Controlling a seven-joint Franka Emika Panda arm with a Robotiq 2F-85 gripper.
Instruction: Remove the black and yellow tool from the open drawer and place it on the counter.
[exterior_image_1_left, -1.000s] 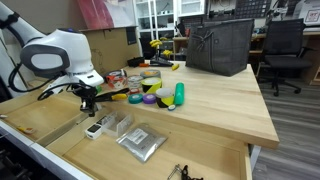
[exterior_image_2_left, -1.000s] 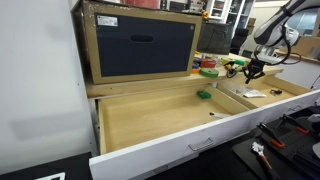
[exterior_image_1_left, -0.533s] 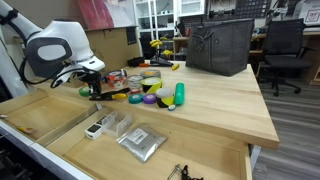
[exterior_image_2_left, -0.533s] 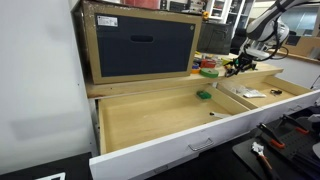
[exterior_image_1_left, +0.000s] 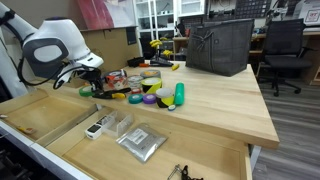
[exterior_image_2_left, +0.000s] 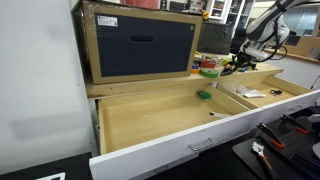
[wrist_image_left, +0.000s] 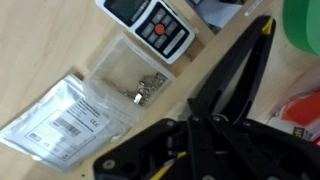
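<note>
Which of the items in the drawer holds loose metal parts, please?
The clear plastic box between the white handheld device and the labelled bag; only it shows metal bits inside.

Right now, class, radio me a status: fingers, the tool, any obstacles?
Fingers shut on the black and yellow tool. Tool held out of the open drawer, by the counter edge. Tape rolls close ahead.

Arm bent, gripper clamped.
The white arm (exterior_image_1_left: 55, 47) curls at the wrist, pointing the gripper (exterior_image_1_left: 92, 88) downward; its jaws are closed tight on the black and yellow tool (wrist_image_left: 240, 65).
</note>
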